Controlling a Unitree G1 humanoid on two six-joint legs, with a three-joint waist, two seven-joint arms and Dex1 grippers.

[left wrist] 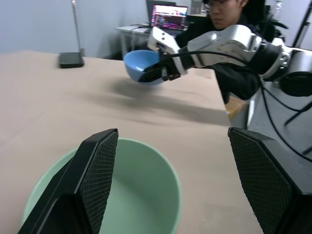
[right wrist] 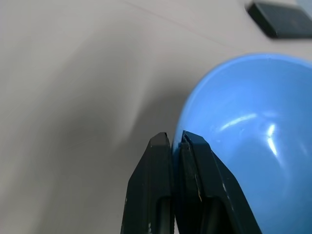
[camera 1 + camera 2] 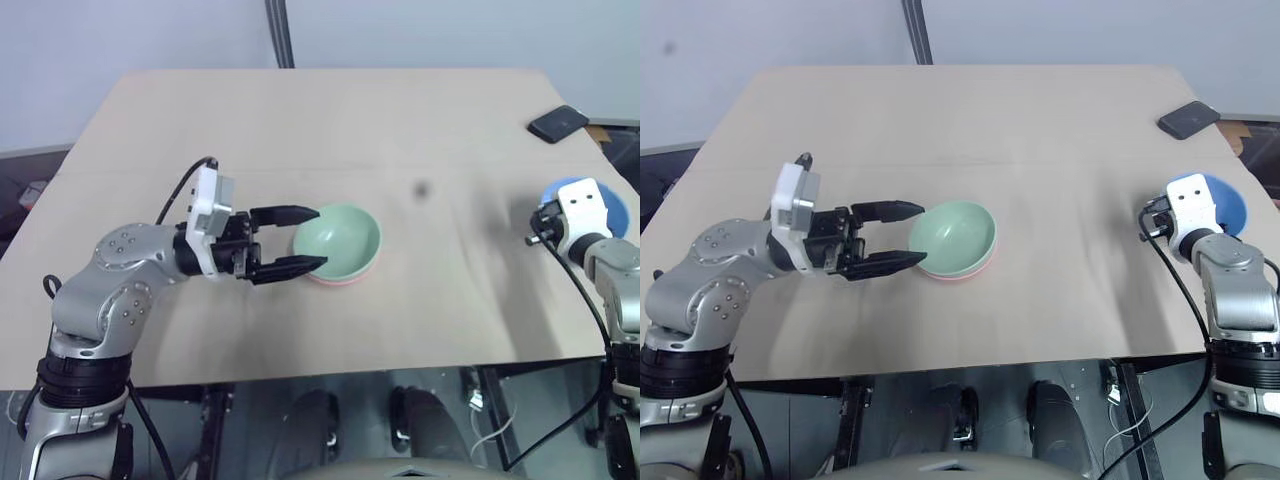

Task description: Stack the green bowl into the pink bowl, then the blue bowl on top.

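From the head camera, the green bowl (image 3: 338, 240) sits nested in the pink bowl (image 3: 345, 279) near the middle of the table (image 3: 330, 120), toward its front edge; the left gripper (image 3: 300, 240) stands open, fingers either side of the green rim. At the table's right edge the right gripper (image 2: 176, 141) pinches the blue bowl (image 3: 1215, 200). The left wrist view shows that bowl tilted, clear of the tabletop. The right wrist view shows the fingers clamped on its rim, a black phone (image 2: 280, 18) beyond.
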